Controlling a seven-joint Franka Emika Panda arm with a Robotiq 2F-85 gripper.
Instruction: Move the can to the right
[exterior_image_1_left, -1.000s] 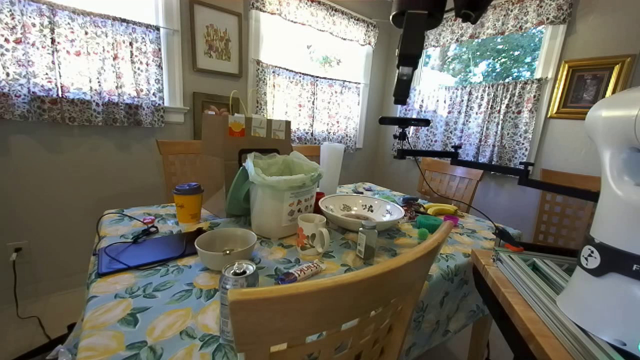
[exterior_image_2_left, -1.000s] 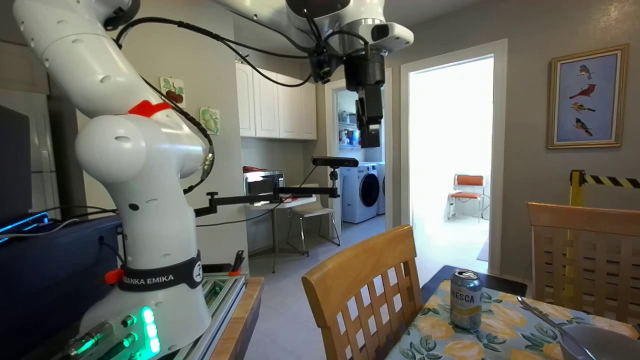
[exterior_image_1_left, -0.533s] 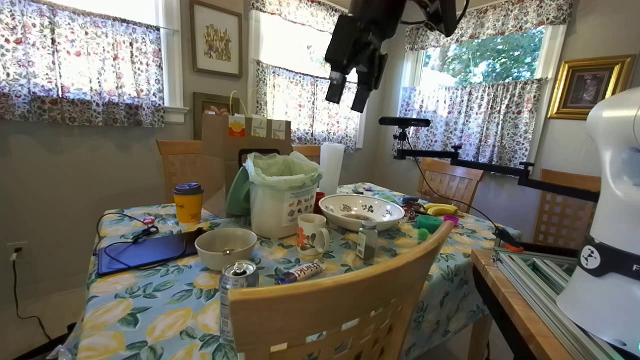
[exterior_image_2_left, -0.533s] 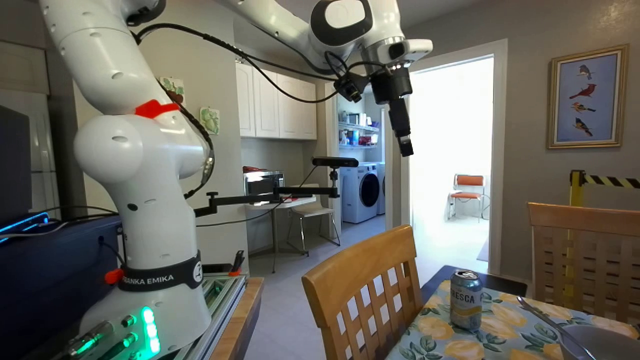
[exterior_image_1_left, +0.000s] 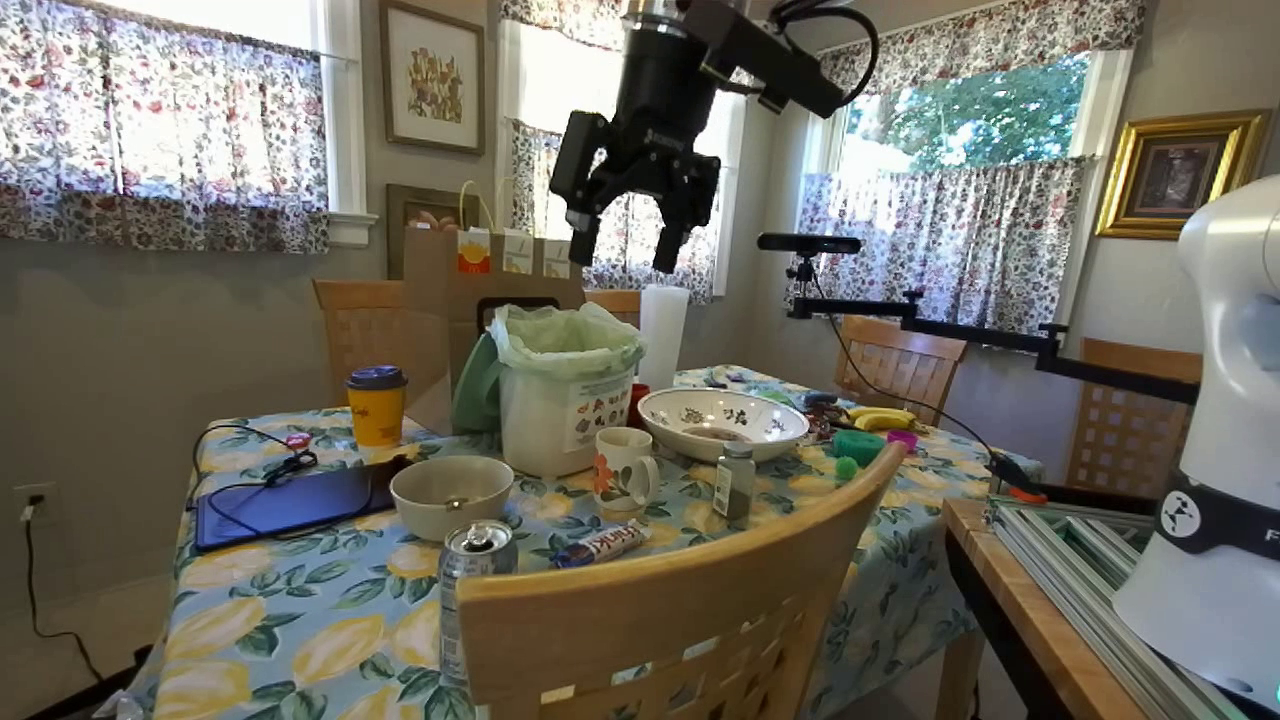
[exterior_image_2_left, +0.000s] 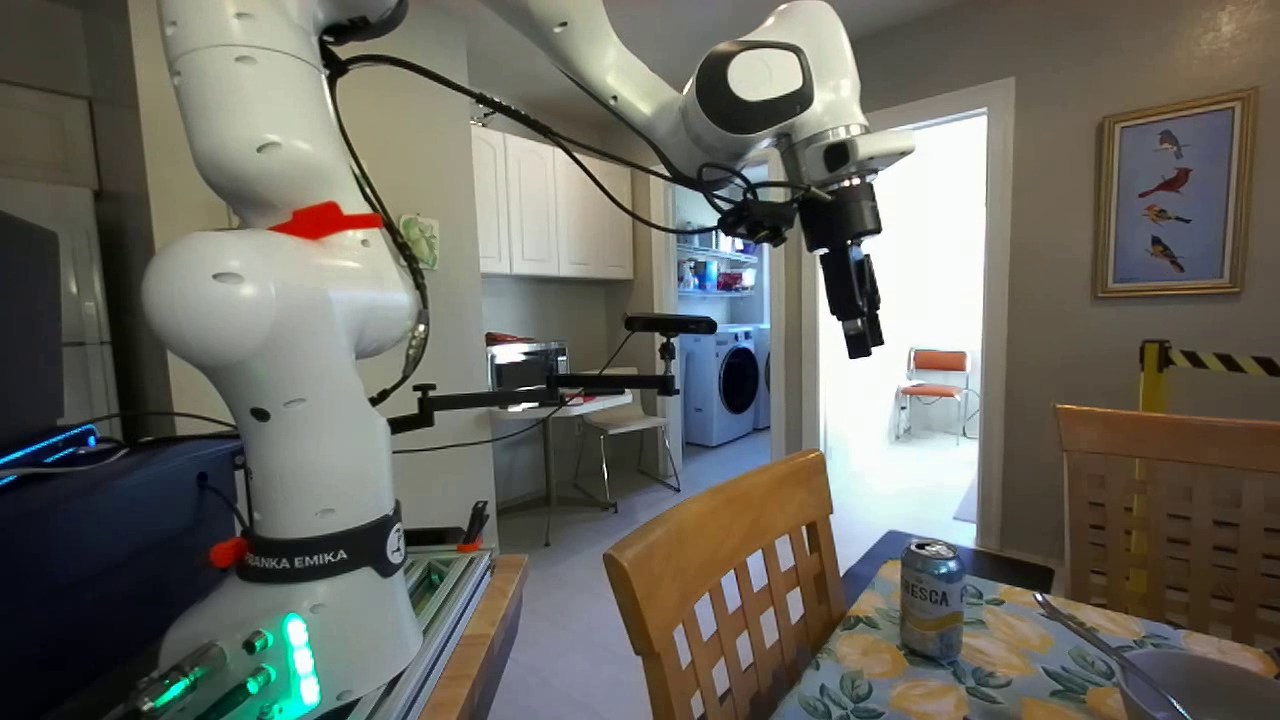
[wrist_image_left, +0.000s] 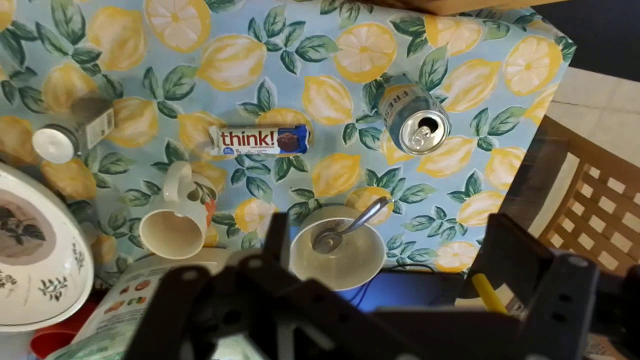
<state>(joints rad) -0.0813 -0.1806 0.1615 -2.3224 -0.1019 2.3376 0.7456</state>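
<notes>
The can is a silver and blue-green Fresca can standing upright near the table edge. It shows in both exterior views (exterior_image_1_left: 455, 610) (exterior_image_2_left: 932, 605) and in the wrist view (wrist_image_left: 414, 119). A chair back hides part of it in an exterior view. My gripper (exterior_image_1_left: 624, 256) is black, open and empty, with its fingers spread well apart. It hangs high above the table, far above the can and apart from it, as an exterior view (exterior_image_2_left: 863, 340) also shows. In the wrist view, the fingers (wrist_image_left: 387, 235) frame the bowl, and the can lies beyond them, toward the top.
A bowl with a spoon (wrist_image_left: 337, 257), a think! bar (wrist_image_left: 260, 140), a mug (wrist_image_left: 177, 220) and a glass jar (exterior_image_1_left: 734, 485) stand near the can. A lined bin (exterior_image_1_left: 550, 420) rises tall behind. A wooden chair back (exterior_image_1_left: 690, 570) stands close beside the can.
My gripper has moved down and out over the table, leftward in an exterior view and rightward in an exterior view. It has turned, so both spread fingers show. The can has not moved.
</notes>
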